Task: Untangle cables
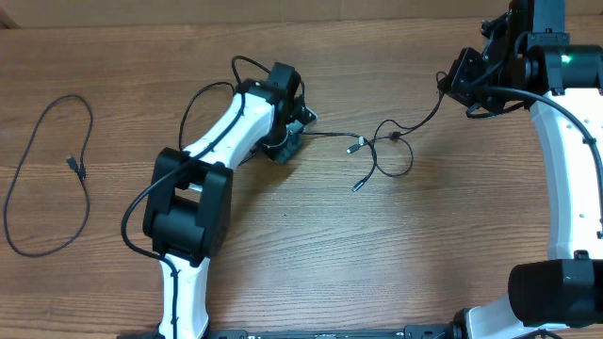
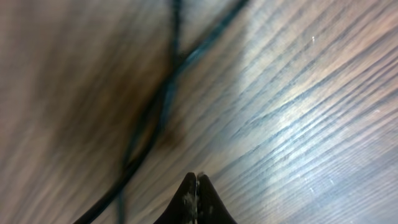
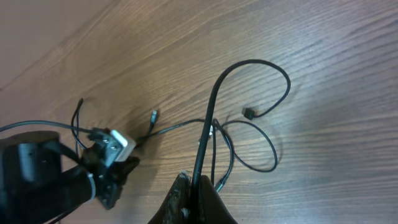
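At the far left of the tabletop (image 1: 283, 245), a single cable (image 1: 74, 164) lies alone in a wide loop. The left gripper (image 2: 196, 186) sits low over the wood with its fingers pressed together; whether a cord is pinched cannot be told. Just right of it, the tangled cables (image 1: 391, 137) sprawl mid-tabletop with their plugs splayed. The right gripper (image 3: 194, 186) is clamped on one strand, which rises from the knot up to it.

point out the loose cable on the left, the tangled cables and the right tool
loose cable (image 1: 76, 166): overhead, plug end
tangled cables (image 1: 392, 137): overhead, central crossing
right tool (image 3: 191, 181): right wrist, between fingertips
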